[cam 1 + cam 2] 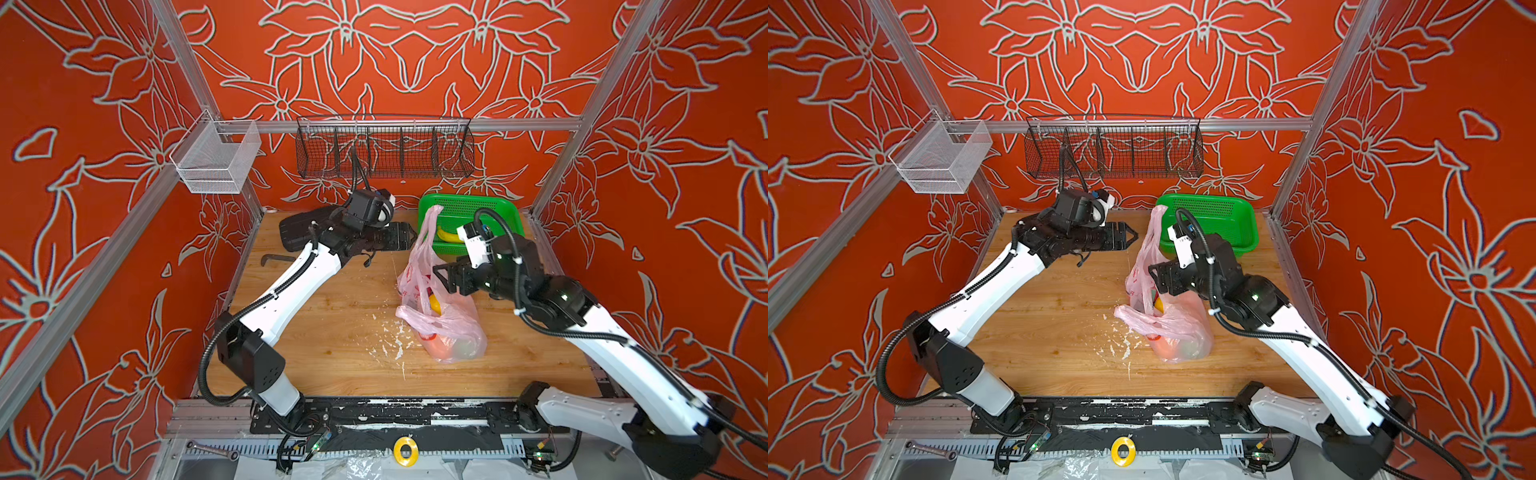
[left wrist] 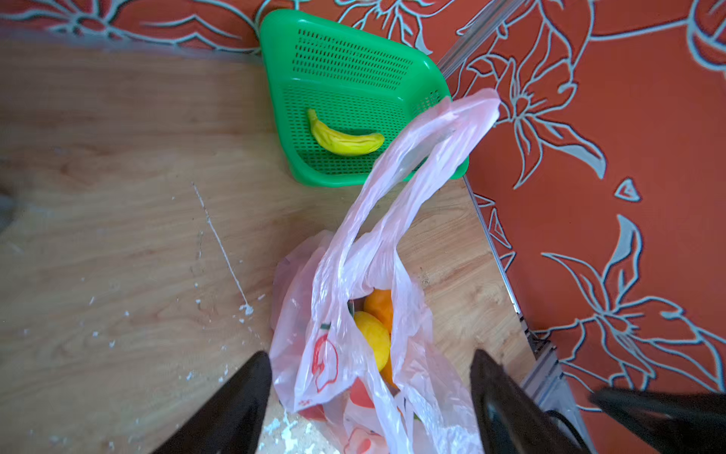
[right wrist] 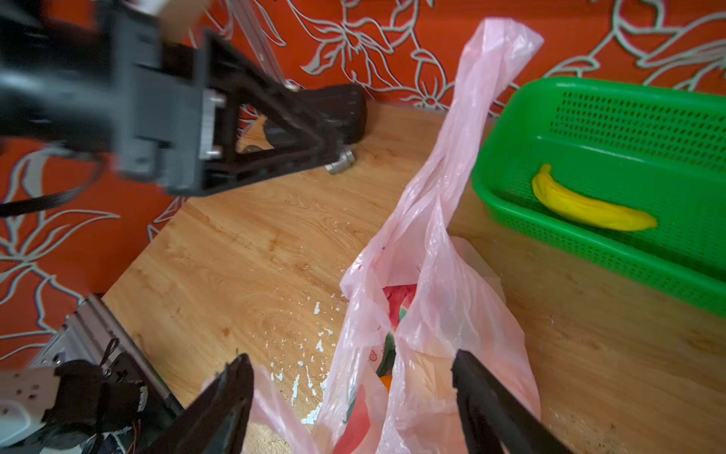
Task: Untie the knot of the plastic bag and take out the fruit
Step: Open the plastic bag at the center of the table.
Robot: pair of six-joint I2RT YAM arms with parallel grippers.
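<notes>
You have one pink plastic bag (image 1: 457, 332) right of centre in both top views on the wooden surface (image 1: 316, 316), one handle loop (image 1: 430, 220) standing up before the green basket (image 1: 465, 205), which holds a banana (image 1: 448, 236). Orange and yellow fruit (image 2: 373, 338) show inside its loose mouth. Your left tool (image 1: 411, 237) and right tool (image 1: 440, 280): both spread, pinching nothing.

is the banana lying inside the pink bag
No, the banana lies on the floor of the green basket, outside the plastic bag.
</notes>
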